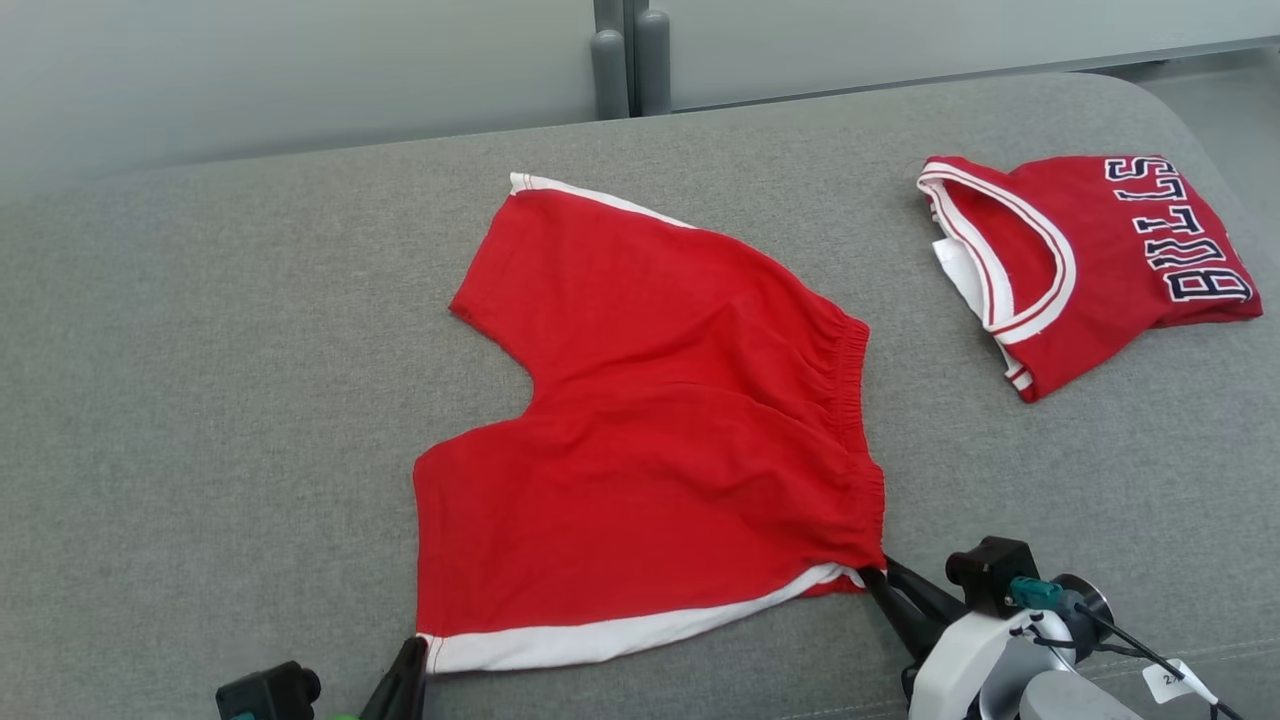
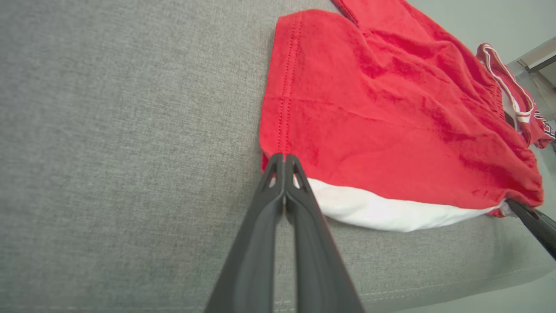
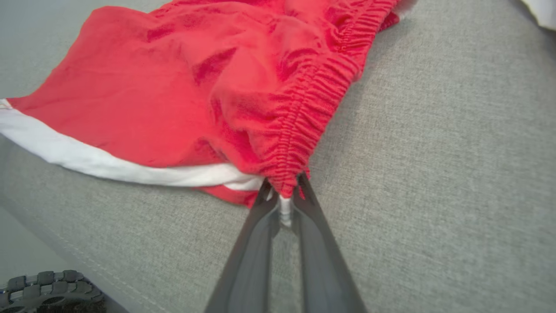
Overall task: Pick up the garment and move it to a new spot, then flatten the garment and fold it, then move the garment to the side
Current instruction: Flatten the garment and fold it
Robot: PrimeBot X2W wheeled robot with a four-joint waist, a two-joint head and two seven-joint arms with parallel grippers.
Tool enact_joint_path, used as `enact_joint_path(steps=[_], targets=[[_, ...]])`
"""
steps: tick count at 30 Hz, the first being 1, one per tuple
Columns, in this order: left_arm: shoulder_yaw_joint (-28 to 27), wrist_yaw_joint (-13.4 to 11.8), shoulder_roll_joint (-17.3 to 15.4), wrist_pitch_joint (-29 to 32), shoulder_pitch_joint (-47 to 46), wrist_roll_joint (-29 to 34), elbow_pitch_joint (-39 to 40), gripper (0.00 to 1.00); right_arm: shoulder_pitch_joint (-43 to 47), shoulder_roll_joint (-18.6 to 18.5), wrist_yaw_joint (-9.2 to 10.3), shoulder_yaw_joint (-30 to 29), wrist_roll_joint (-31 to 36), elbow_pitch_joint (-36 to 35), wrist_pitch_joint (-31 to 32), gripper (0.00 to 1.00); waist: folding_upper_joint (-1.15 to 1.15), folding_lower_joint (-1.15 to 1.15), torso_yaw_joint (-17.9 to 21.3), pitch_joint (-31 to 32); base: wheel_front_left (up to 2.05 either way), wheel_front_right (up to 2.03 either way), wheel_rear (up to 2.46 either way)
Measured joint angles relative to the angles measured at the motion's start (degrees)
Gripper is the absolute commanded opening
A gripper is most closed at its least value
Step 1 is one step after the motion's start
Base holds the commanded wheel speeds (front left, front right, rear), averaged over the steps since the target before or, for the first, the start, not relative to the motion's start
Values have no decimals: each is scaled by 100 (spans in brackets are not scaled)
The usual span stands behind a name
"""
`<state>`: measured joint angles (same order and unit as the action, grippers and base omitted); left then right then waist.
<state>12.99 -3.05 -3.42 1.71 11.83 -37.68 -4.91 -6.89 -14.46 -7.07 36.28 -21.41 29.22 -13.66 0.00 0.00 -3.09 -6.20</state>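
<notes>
1. The left end effector (image 2: 284, 160) is pressed together on the leg-hem corner of the red shorts (image 1: 650, 420).
2. The right end effector (image 3: 284, 191) pinches the waistband's near end.
3. The shorts lie flat mid-cushion (image 1: 200, 400), running from the near edge toward the far edge.
4. A folded jersey (image 1: 1090, 260) lies well apart, toward the far right corner.

Lit brightly and evenly; threw only thin, soft shadows under the shorts (image 1: 650, 420). Bowed toward the wrist views' edges; blurred the fingers (image 2: 260, 243) nearest the lens, kept weave crisp.
</notes>
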Motion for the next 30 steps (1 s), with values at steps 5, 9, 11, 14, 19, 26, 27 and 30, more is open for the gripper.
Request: enact_joint_path(steps=[5, 9, 11, 14, 19, 26, 27, 30], targets=[[-9, -8, -7, 44, 139, -48, -5, 100, -96, 1, 0, 114, -37, 3, -3, 0, 0, 0, -49, -40, 0, 0, 0], [-9, -8, -53, 108, 149, -49, 2, 100, -114, -5, 0, 135, -71, 19, -43, 0, 0, 0, -70, -59, 0, 0, 0], [-11, -8, -57, 112, 152, -60, 19, 100, -119, -5, 0, 152, -98, 25, -44, 0, 0, 0, -77, -68, 0, 0, 0], [5, -8, -62, 197, 172, -93, 22, 100, -146, -9, 0, 182, -151, 38, -44, 0, 0, 0, -81, -80, 0, 0, 0], [36, -8, -70, 313, 192, -108, 13, 100, -218, -11, 0, 219, -192, 53, -45, 0, 0, 0, -74, -92, 0, 0, 0], [5, -7, -67, 387, 194, -341, -156, 100, -285, -16, 0, 348, -232, 71, -49, 0, 0, 0, -9, -103, 0, 0, 0], [0, -7, -67, 387, 194, -349, -178, 100, -312, -18, 0, 352, -234, 70, -49, 0, 0, 0, 10, -104, 0, 0, 0], [-9, -7, -67, 380, 190, -361, -194, 100, -352, -44, 0, 347, -235, 66, -49, 0, 0, 0, 74, -105, 0, 0, 0]])
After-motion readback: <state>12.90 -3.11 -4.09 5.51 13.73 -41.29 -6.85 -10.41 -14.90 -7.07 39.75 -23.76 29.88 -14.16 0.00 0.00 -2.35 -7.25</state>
